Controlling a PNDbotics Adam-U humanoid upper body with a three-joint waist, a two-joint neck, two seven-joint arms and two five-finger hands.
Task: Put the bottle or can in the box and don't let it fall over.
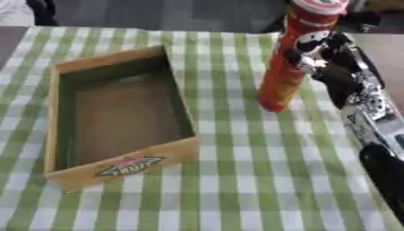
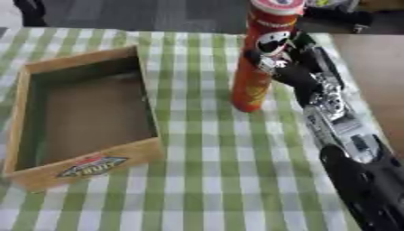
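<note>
A tall red can (image 1: 296, 54) with a pale lid stands on the green checked cloth, leaning slightly, at the upper right. My right hand (image 1: 323, 56) reaches in from the right and its fingers are still open at the can's upper half. The open wooden box (image 1: 75, 178) with a dark green inner lining and a label on its front wall lies to the left of the can, with nothing inside. My left hand shows in neither view.
The green and white checked cloth (image 1: 236, 180) covers the table. My right forearm (image 2: 355, 153) stretches along the right side down to the lower right corner. Dark floor and dark objects lie beyond the far edge.
</note>
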